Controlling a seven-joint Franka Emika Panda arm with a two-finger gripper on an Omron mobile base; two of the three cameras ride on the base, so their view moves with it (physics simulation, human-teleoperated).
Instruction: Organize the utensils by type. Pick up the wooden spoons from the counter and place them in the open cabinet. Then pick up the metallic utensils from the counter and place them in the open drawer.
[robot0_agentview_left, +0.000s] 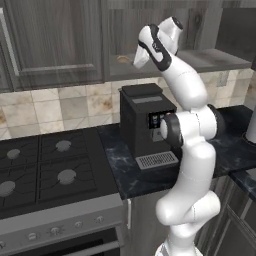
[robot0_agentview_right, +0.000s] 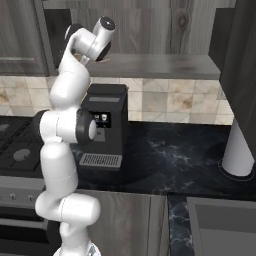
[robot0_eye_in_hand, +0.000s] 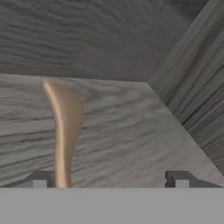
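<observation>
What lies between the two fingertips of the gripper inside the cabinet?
In the hand view, the wooden spoon; it lies beside one fingertip.

Base cams behind arm (robot0_agentview_left: 190, 150), L/R; hand cam close on shelf (robot0_eye_in_hand: 122, 131).

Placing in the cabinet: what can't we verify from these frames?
- Tan wooden spoon on the grey cabinet shelf: handle end cut off at the hand view's bottom edge.
- Same spoon in the left base view: a small tan blur, mostly behind the white arm.
- Open gripper: whether one fingertip touches the spoon is unclear.
</observation>
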